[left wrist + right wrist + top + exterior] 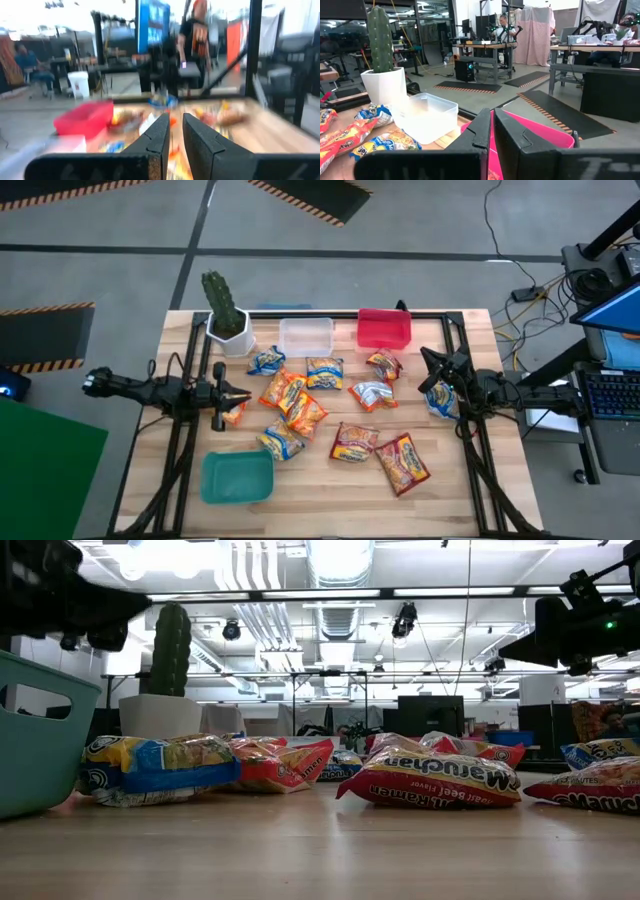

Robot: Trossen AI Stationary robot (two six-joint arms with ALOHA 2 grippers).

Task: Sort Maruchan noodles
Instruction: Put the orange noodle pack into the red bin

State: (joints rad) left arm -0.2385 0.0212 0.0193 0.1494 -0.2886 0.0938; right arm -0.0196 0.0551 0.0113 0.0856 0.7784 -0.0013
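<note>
Your left gripper point(172, 131) is sitting nearest the lens, fingers nearly closed with only a thin slit between them, gripping nothing. In the high view it is hovering at the table's left side, beside an orange noodle packet point(234, 413). Your right gripper point(492, 131) is likewise pinched almost shut and empty, hanging at the right side next to a blue-white packet point(441, 400).

Between them the noodle packets point(305, 413) are lying flat and scattered across the table's middle, their long axes pointing every which way. Two red ones point(402, 463) are lying toward the near edge.

Farther out you are seeing the clear bin point(305, 336), red bin point(384, 328) and a potted cactus point(226, 311).
</note>
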